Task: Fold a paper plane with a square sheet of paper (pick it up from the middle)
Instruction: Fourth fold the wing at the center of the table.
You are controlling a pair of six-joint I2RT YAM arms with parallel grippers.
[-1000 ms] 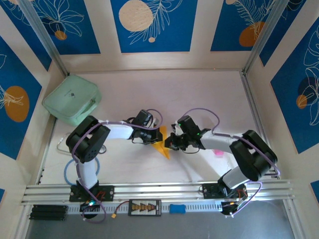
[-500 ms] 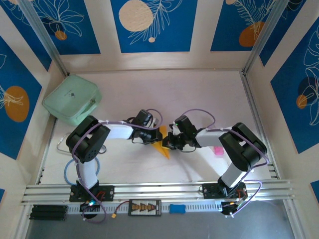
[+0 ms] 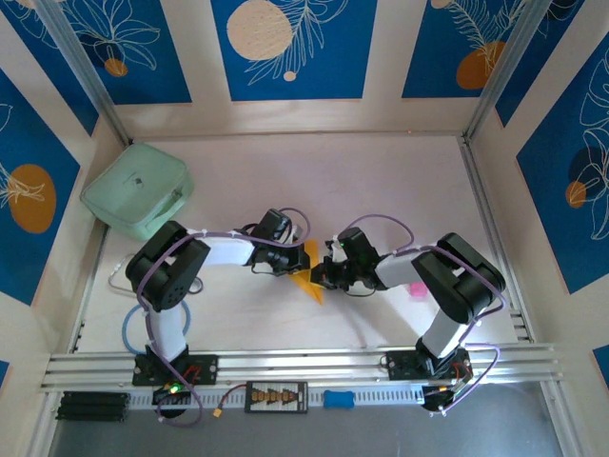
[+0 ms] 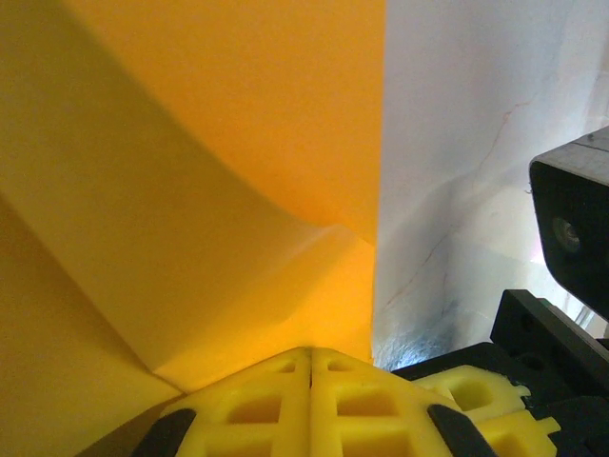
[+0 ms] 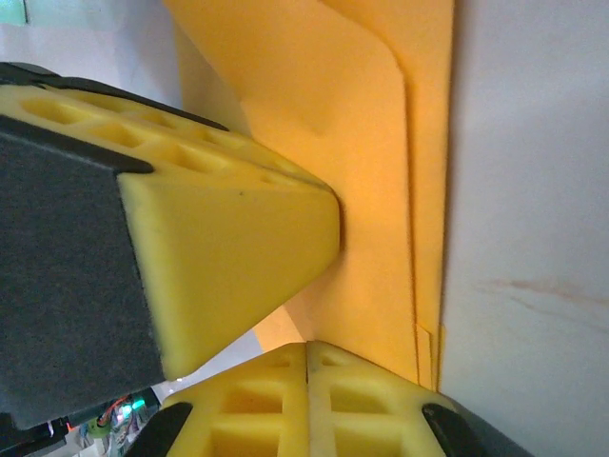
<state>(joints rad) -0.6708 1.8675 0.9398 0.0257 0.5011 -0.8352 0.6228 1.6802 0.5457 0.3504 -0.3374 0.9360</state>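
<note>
From above, both arms reach in toward the middle of the tabletop [image 3: 381, 181] and nearly meet there. The left gripper [image 3: 293, 259] and the right gripper [image 3: 326, 273] sit on either side of the orange-yellow paper [image 3: 309, 283]. The paper lies between them as a folded piece with a point aimed at the near edge. A mint-green case [image 3: 138, 198] rests in the far left corner, well apart from the paper. A small pink object [image 3: 417, 290] lies beside the right arm.

From the left wrist, the left gripper's yellow lattice fingers [image 4: 266, 405] are pressed together with no gap, their tips down on the paper. The paper spreads out ahead with a raised crease running across it. I cannot tell whether any of it is nipped between the tips. White tabletop lies to the right of the paper's straight edge, and the right arm's black housing [image 4: 571, 224] stands close by.

From the right wrist, the right gripper's fingers [image 5: 257, 405] are likewise closed tight, right at the paper's layered edge. The left gripper's wedge-shaped finger [image 5: 238, 248] bears on the paper just beside them.
</note>
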